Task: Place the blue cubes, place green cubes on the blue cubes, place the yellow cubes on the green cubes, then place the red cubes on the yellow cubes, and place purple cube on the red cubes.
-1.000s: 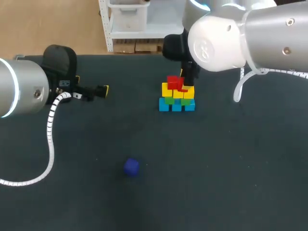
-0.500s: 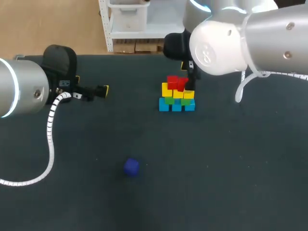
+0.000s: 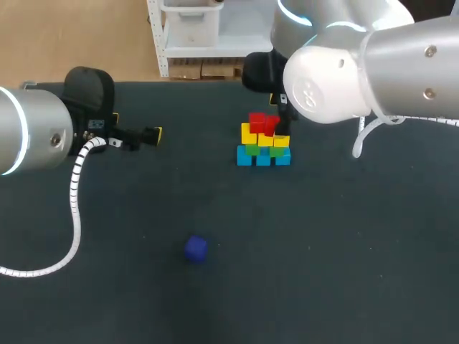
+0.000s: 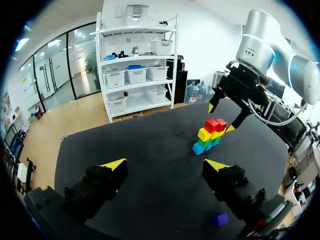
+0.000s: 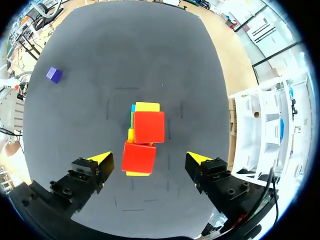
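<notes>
A cube stack (image 3: pixel 263 143) stands on the table right of the middle: blue cubes (image 3: pixel 263 158) at the bottom, then green (image 3: pixel 261 149), yellow (image 3: pixel 264 137) and two red cubes (image 3: pixel 263 123) on top. In the right wrist view my right gripper (image 5: pixel 150 159) is open, above the red cubes (image 5: pixel 148 127), fingers wide on either side and touching neither. The purple cube (image 3: pixel 195 249) lies alone near the front, also seen as the purple cube (image 5: pixel 54 75) and the purple cube (image 4: pixel 220 218). My left gripper (image 4: pixel 167 165) is open and empty at the left (image 3: pixel 154 135), far from the stack (image 4: pixel 210 135).
The dark table (image 3: pixel 323 244) has free room in front of the stack and around the purple cube. My right arm's big white joint (image 3: pixel 330 68) hangs over the table's back right and hides most of that gripper from above.
My right gripper has opened, let go of the second red cube on top of the stack, and risen a little above it. The left arm has not moved.
</notes>
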Controlling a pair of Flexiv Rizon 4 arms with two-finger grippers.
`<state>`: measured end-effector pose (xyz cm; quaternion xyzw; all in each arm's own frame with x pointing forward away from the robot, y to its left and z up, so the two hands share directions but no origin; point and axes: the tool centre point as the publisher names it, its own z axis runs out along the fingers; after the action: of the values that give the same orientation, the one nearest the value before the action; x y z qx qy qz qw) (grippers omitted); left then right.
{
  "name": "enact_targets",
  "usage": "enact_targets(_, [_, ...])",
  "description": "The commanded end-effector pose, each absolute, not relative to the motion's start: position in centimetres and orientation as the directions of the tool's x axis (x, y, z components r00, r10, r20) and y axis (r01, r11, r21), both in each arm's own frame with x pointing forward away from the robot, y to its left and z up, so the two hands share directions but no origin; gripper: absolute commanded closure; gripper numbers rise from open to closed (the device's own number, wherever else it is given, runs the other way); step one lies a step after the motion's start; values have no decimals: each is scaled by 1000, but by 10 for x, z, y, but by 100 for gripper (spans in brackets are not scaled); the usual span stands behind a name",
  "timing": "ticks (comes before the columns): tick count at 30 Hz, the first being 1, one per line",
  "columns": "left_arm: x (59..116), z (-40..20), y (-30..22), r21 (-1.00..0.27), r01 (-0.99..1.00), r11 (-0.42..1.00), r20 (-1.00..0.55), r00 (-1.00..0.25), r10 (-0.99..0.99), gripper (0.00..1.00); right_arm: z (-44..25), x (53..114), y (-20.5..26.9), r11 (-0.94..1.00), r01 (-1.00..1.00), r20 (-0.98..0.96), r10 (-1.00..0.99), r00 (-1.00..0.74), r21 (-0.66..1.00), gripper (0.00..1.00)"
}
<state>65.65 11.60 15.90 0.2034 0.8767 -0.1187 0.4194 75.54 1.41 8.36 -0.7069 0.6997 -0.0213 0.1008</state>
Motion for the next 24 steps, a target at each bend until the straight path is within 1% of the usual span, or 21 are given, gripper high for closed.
enact_targets(1, [658, 159, 118, -42, 463, 885, -783, -566, 259, 0, 82, 754, 14, 3, -982, -108, -994, 18, -188, 8])
enact_targets(4, [658, 159, 118, -42, 463, 885, -783, -566, 259, 0, 82, 754, 14, 3, -981, -108, -994, 18, -193, 15])
enact_targets(6, [658, 159, 118, -42, 463, 885, -783, -566, 259, 0, 82, 755, 14, 1, -981, -108, -994, 20, -192, 27])
enact_targets(8, [658, 159, 118, -42, 463, 885, -783, -566, 259, 0, 82, 756, 14, 1, -981, -109, -994, 21, -193, 35])
enact_targets(9, [658, 159, 118, -42, 463, 885, -783, -566, 259, 0, 81, 756, 14, 1, -981, -109, -994, 21, -193, 38])
enact_targets(12, [658, 159, 118, -42, 463, 885, -783, -566, 259, 0, 81, 757, 15, 1, -980, -108, -994, 21, -197, 35])
enact_targets(14, [658, 159, 118, -42, 463, 885, -783, -566, 259, 0, 80, 757, 15, 0, -980, -107, -994, 22, -200, 36])
enact_targets(16, [658, 159, 118, -42, 463, 885, -783, -566, 259, 0, 80, 757, 15, -2, -980, -106, -994, 24, -200, 35])
enact_targets(19, [658, 159, 118, -42, 463, 885, -783, -566, 259, 0, 79, 756, 15, -5, -980, -107, -994, 27, -198, 27])
enact_targets(20, [658, 159, 118, -42, 463, 885, -783, -566, 259, 0, 80, 755, 15, -6, -980, -108, -994, 28, -198, 22])
enact_targets(21, [658, 159, 118, -42, 463, 885, -783, -566, 259, 0, 80, 754, 15, -9, -980, -109, -994, 31, -198, 14])
enact_targets(22, [658, 159, 118, -42, 463, 885, -783, -566, 259, 0, 81, 753, 15, -11, -980, -111, -993, 33, -198, 0])
enact_targets(24, [658, 159, 118, -42, 463, 885, -783, -566, 259, 0, 82, 751, 15, -13, -980, -113, -993, 36, -200, 0])
